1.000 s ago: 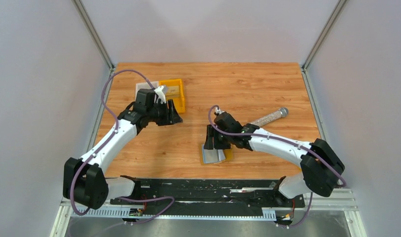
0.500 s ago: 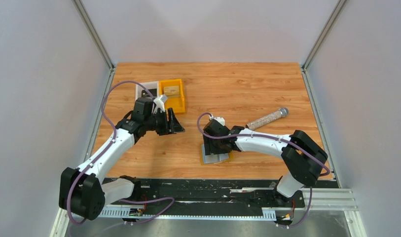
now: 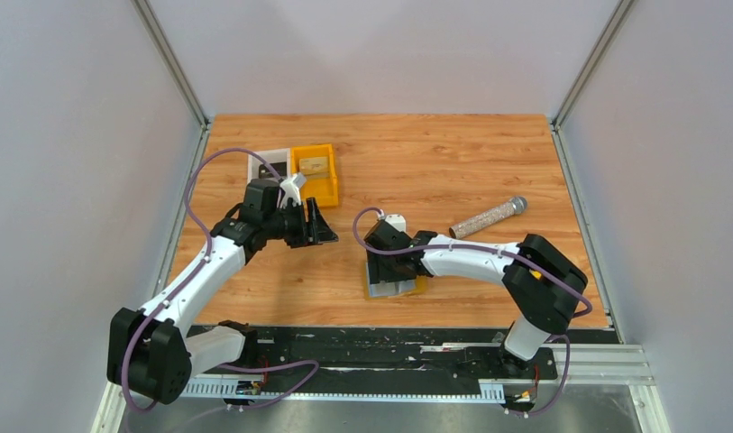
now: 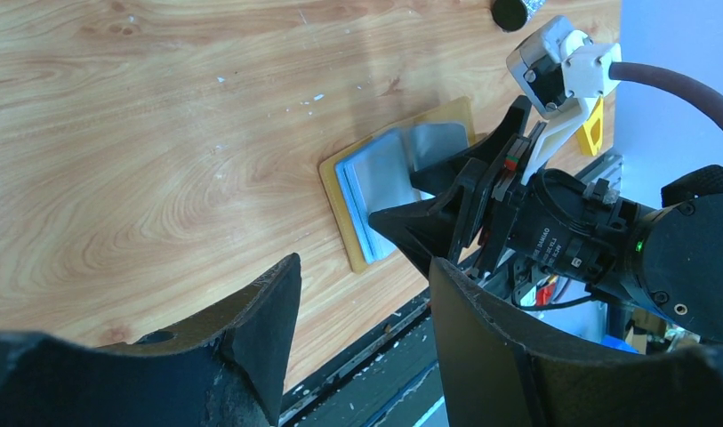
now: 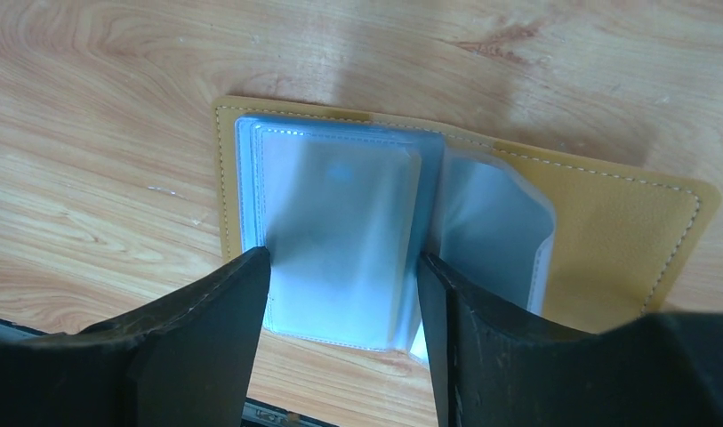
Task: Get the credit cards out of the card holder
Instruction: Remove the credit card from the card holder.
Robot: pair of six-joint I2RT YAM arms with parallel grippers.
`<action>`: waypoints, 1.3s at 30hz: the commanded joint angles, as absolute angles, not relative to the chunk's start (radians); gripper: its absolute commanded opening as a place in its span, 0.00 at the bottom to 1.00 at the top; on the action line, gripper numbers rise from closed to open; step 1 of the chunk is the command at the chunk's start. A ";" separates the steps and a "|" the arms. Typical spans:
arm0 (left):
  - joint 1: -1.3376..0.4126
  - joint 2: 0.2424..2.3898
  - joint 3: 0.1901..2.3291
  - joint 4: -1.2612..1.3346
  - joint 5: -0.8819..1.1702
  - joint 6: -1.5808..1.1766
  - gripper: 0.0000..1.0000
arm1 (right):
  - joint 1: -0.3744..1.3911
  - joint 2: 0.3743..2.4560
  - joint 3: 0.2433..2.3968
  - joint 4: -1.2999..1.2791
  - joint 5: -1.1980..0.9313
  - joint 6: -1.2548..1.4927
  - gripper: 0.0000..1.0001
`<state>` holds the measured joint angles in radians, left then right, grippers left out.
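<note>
The card holder lies open and flat near the table's front edge, with tan covers and pale blue clear sleeves. One sleeve leaf stands partly lifted in the middle. I cannot tell whether any credit cards sit in the sleeves. My right gripper hangs just above the holder, open, its fingertips straddling the left sleeve panel with nothing gripped. My left gripper is open and empty, to the left of the holder and apart from it. The left wrist view shows the holder beyond its fingers.
An orange bin stands at the back left with a flat tan card-like piece in it, and a white bin with a dark item in it stands beside it. A clear tube with a grey cap lies right of centre. A black rail runs along the front edge.
My right gripper has come down over the card holder and opened wider. My left gripper has drawn back from the orange bin toward the table's middle and opened a little.
</note>
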<state>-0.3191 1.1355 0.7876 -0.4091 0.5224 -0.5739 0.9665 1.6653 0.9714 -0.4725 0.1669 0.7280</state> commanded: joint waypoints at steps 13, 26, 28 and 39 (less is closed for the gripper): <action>-0.318 1.187 0.734 -0.363 0.511 -0.546 0.63 | 0.988 1.717 1.015 -0.486 0.219 0.741 0.64; -0.327 1.215 0.689 -0.309 0.518 -0.579 0.59 | 0.996 1.720 1.023 -0.492 0.218 0.763 0.51; -0.336 1.221 0.673 -0.284 0.535 -0.595 0.58 | 0.996 1.703 1.017 -0.476 0.200 0.769 0.50; -0.417 1.307 0.622 -0.102 0.576 -0.669 0.51 | 0.966 1.643 0.946 -0.338 0.099 0.795 0.38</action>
